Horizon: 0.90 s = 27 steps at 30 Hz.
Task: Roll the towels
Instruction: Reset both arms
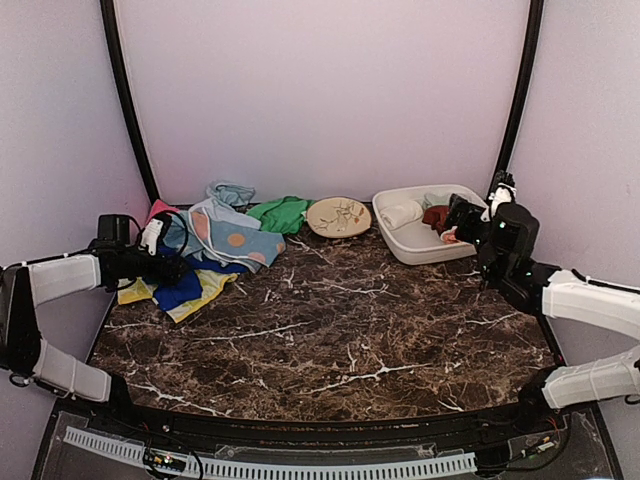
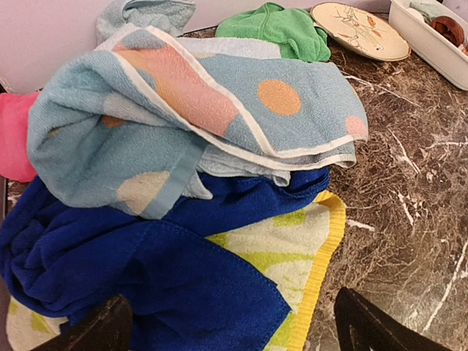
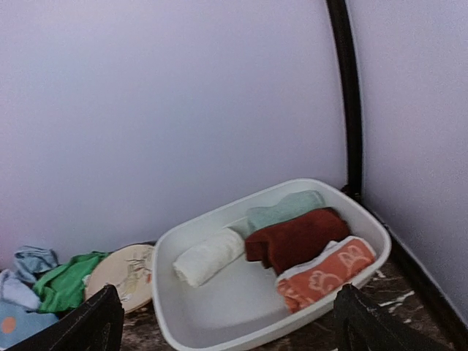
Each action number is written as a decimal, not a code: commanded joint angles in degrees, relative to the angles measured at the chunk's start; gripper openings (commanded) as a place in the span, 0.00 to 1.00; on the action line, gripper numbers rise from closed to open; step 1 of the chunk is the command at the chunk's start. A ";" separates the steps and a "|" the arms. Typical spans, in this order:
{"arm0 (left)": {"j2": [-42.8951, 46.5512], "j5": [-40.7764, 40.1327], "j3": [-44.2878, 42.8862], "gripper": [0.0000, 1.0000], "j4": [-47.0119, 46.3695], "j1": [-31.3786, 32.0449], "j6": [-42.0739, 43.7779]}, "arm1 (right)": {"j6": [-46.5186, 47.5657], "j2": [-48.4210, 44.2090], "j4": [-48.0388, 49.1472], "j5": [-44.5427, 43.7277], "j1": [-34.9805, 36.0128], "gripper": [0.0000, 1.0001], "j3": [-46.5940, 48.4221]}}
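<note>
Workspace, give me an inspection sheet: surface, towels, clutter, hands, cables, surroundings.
Surface: dark marble table with white veins.
Job's things: loose towel pile at the far left, unrolled; white roll, pale green towel, dark red towel and orange patterned towel lie in the white tub.
Clutter: cream patterned plate between the pile and the tub.
Hands: left hand open over the pile; right hand open, empty, facing the tub.
Cables: black cable looped by the left wrist.
Surroundings: pale walls, black poles at the back corners.
</note>
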<state>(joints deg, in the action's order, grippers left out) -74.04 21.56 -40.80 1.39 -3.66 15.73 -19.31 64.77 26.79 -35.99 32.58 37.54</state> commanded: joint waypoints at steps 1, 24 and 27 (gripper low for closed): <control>-3.28 2.73 5.17 0.99 -18.81 -0.34 -5.17 | 11.43 -3.65 -1.28 -13.49 -1.93 1.00 -8.55; -15.42 -8.51 25.99 0.99 -73.74 -0.28 -11.08 | 18.13 12.89 51.94 0.04 -23.34 1.00 -31.87; -15.97 -8.52 26.19 0.99 -75.53 -0.28 -11.05 | 17.66 18.48 54.24 10.78 -27.50 1.00 -30.51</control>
<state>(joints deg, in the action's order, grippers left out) -90.02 14.11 -14.00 -68.95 -3.64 5.34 -2.35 78.28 71.29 -38.70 8.95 4.89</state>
